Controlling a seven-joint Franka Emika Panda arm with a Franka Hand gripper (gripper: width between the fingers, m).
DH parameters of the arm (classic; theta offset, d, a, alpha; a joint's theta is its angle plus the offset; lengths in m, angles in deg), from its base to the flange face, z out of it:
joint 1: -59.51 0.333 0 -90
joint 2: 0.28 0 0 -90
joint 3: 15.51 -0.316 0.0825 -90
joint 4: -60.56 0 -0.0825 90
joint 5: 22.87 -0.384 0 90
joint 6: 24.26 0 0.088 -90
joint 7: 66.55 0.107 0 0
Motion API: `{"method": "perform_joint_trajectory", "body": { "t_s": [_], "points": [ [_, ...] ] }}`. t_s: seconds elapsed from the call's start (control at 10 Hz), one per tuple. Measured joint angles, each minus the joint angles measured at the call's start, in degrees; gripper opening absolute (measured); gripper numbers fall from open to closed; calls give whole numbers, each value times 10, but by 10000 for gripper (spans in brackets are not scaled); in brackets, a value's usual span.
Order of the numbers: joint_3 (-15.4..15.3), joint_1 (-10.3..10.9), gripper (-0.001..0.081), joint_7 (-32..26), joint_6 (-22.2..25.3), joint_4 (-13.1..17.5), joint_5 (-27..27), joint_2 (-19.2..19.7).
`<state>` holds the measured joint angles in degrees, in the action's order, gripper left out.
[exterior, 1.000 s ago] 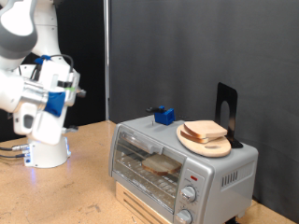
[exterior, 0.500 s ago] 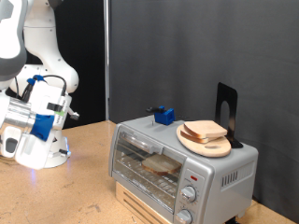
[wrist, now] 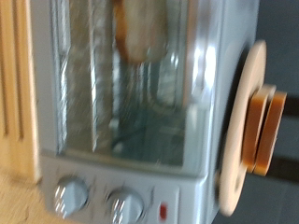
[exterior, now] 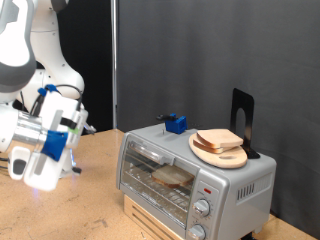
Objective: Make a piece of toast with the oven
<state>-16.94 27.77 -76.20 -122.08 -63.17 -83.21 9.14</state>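
Observation:
The silver oven [exterior: 240,185] stands at the exterior view's right with its glass door shut. A slice of toast [exterior: 172,176] lies on the wire rack inside, and shows in the wrist view [wrist: 140,28] behind the glass. Two more bread slices lie stacked on a round wooden board [exterior: 205,152] on the oven's top. My gripper [exterior: 76,128] hangs in the air at the exterior view's left, well apart from the oven and facing it. Its fingers do not show in the wrist view.
Two round knobs [wrist: 67,194] [wrist: 121,203] and a red light [wrist: 163,211] sit on the oven's front. A small blue object [exterior: 176,124] and a black stand [exterior: 242,112] are on the oven top. The oven rests on a wooden base [exterior: 150,215] on the table.
The arm has swung downward and nearer the exterior camera. The oven, toast and board have not moved.

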Motion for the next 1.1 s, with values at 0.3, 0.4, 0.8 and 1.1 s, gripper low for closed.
{"method": "perform_joint_trajectory", "body": {
  "t_s": [0.3,0.4,0.8,1.1],
  "points": [
    [-18,14,808,0,-81,41,-46,38],
    [-18,13,808,0,-76,40,-44,38],
    [-23,16,808,79,-50,90,-38,71],
    [-33,38,808,110,-109,147,-41,119]
  ]
}}
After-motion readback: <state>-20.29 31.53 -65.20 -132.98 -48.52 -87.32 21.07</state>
